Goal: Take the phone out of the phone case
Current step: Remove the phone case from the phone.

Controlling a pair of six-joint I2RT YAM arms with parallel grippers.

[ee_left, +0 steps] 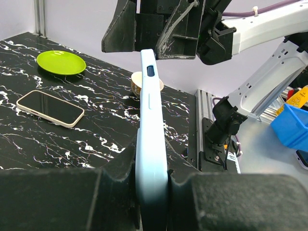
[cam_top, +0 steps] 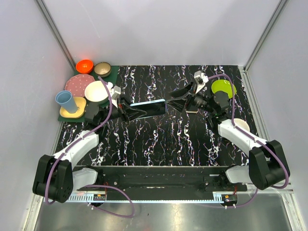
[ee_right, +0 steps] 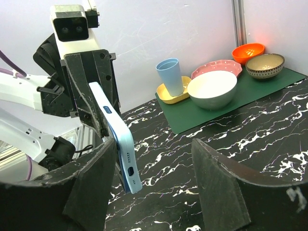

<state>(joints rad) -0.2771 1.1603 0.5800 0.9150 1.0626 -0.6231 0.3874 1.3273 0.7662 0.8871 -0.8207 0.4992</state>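
Left jaws clamped on phone case; right jaws apart beyond it. Phone on bench beside right jaws: a different one; your extraction isn't done.

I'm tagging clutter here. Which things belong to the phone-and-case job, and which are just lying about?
Job: light-blue phone case, clamped in the left gripper; right gripper, jaws open; phone, still in the case.
Lying about: cream-edged phone; green plate; blue cup; white bowl; pink plate; orange bowl; patterned bowl; green mat.

Four bowls, three plates; one cup, two phones, one case
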